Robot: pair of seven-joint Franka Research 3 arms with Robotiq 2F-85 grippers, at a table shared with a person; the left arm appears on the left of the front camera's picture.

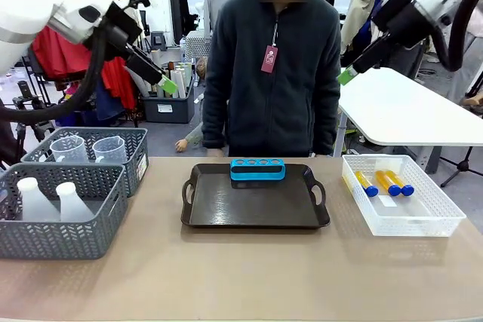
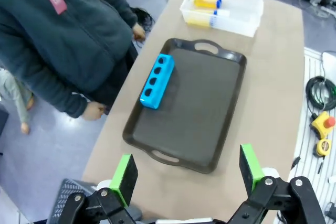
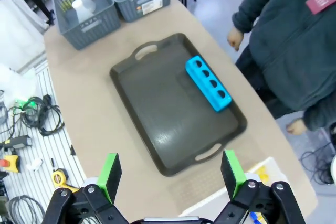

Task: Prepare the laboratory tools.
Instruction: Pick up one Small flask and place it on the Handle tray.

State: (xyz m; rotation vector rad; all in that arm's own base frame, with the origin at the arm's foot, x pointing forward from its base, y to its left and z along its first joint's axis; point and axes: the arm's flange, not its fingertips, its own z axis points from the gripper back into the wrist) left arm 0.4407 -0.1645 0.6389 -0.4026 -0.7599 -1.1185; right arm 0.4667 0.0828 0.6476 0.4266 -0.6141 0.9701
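The left fingers point(image 2: 125, 176) are spread wide with nothing between their green pads, held high above the desk point(image 2: 273, 77). The right fingers point(image 3: 110, 174) are likewise parted and empty, high over the desk. Neither pair touches anything.

Below them, mid-desk, lies the black tray point(image 1: 253, 209). The small blue rack point(image 1: 257, 169) rests on the tray's far edge, toward the person point(image 1: 272, 73), and its 4 holes are empty. The 3 amber tubes point(image 1: 385, 182) with blue caps lie on their sides, close together, in a white basket point(image 1: 434, 220) at the robot's right, apart from the tray. At the robot's left, 2 white flasks point(image 1: 45, 197) stand in the nearer grey basket point(image 1: 60, 243). 2 clear beakers point(image 1: 90, 148) stand in the farther grey basket point(image 1: 139, 156) behind it.

The tubes look light, stiff and smooth, so they would likely roll if nudged. The safest hold is probably across the mid-body of the outermost tube, fingers crosswise to its length and clear of the cap.

The rack seems light plastic and may slide or tip when a tube is pressed into it.

The flasks look hollow and light. The neck is probably a firmer place to pinch than the belly, which might give.

The beakers look thin-walled and slippery, so the handle or the rim wall is the likeliest hold.
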